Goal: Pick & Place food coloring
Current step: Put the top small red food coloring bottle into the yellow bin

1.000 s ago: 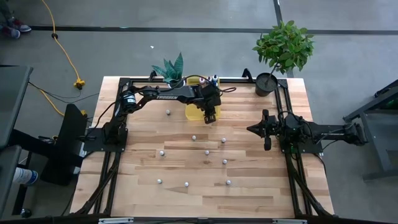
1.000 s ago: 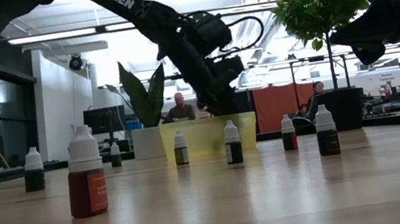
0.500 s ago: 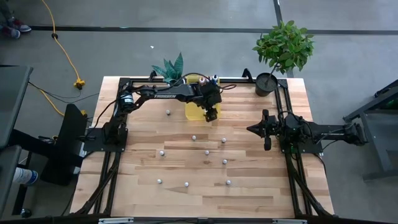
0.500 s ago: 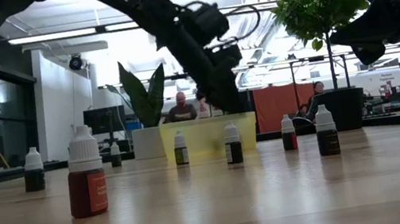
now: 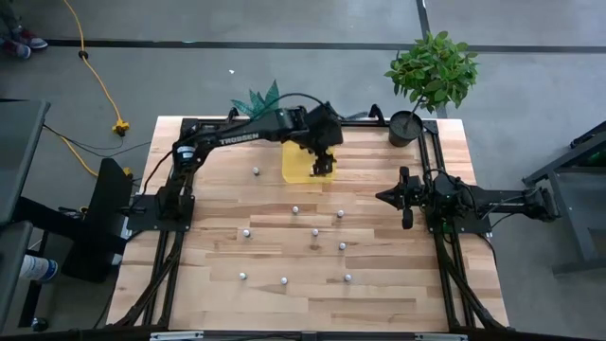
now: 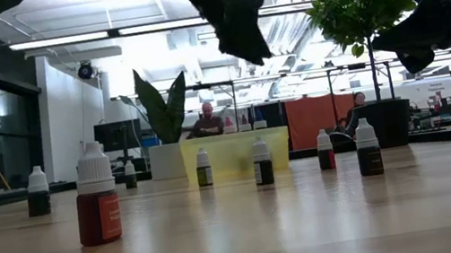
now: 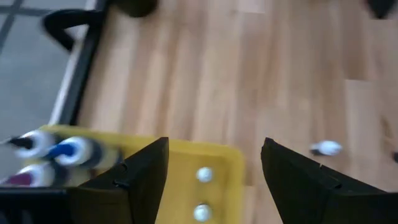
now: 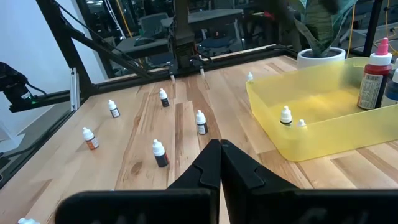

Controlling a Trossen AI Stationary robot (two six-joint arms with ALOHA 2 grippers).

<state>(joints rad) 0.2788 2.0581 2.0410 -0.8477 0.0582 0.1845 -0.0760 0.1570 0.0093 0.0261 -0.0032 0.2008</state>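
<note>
Several small white-capped food coloring bottles (image 5: 315,231) stand scattered upright on the wooden table, seen also in the low view (image 6: 98,206). Two small bottles (image 7: 204,175) stand inside the yellow tray (image 5: 295,169) at the far middle. Larger bottles (image 8: 375,73) stand at the tray's far end. My left gripper (image 5: 324,167) hangs open and empty well above the tray's right part (image 7: 214,180). My right gripper (image 5: 383,197) waits shut at the table's right side, holding nothing (image 8: 221,163).
A leafy plant in a black pot (image 5: 405,127) stands at the far right corner, and a spiky green plant (image 5: 258,98) by the tray's far left corner. Black frame rails (image 5: 180,170) run along the table's sides. People sit in the room beyond (image 6: 208,122).
My left gripper has risen straight up out of the yellow tray to well above its rim, tipping a little. The bottles on the table and the right arm have stayed put.
</note>
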